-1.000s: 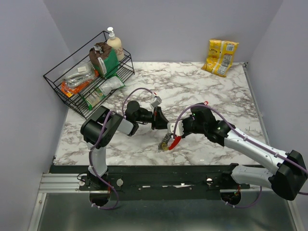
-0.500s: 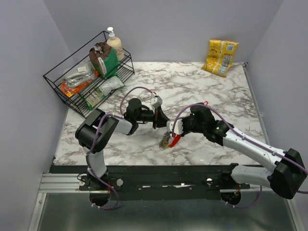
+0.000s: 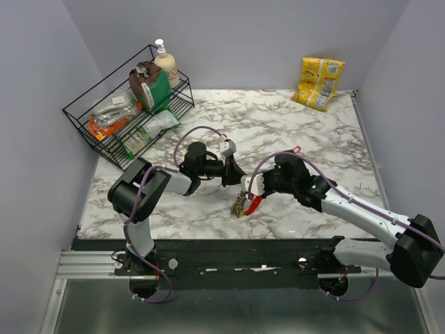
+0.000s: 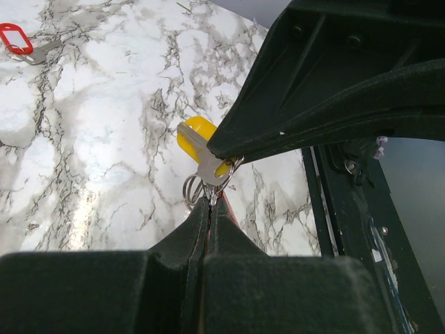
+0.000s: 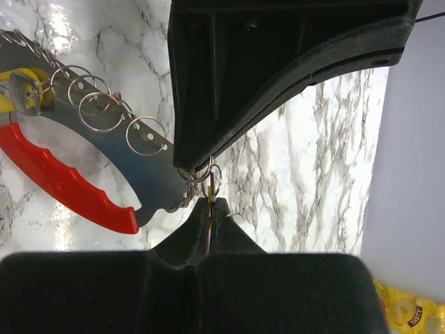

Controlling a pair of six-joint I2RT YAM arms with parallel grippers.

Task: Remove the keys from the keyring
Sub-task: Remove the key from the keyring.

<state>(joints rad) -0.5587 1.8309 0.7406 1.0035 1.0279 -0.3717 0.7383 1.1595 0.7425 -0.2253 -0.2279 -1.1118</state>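
Both grippers meet over the near middle of the marble table [image 3: 278, 118]. The keyring is a red curved loop [image 5: 62, 182] on a bluish metal plate carrying several small rings [image 5: 146, 136]; from above it hangs just over the table [image 3: 252, 204]. My left gripper [image 3: 235, 175] [image 4: 208, 203] is shut on a small ring at the plate's end. My right gripper [image 3: 245, 186] [image 5: 211, 200] is shut on a thin yellow-headed key [image 4: 197, 133] threaded through that ring. Another yellow-headed key [image 5: 17, 90] hangs at the far end. A red-tagged key [image 4: 15, 38] lies loose on the table.
A black wire rack [image 3: 104, 129] with a soap bottle [image 3: 165, 64] and packets stands at the back left. A yellow snack bag [image 3: 318, 82] leans in the back right corner. The dark front rail [image 3: 229, 247] runs just below the grippers.
The left arm's elbow has swung left, and its gripper has shifted slightly. The hanging key bundle has drifted a little right. Both grippers stay shut.
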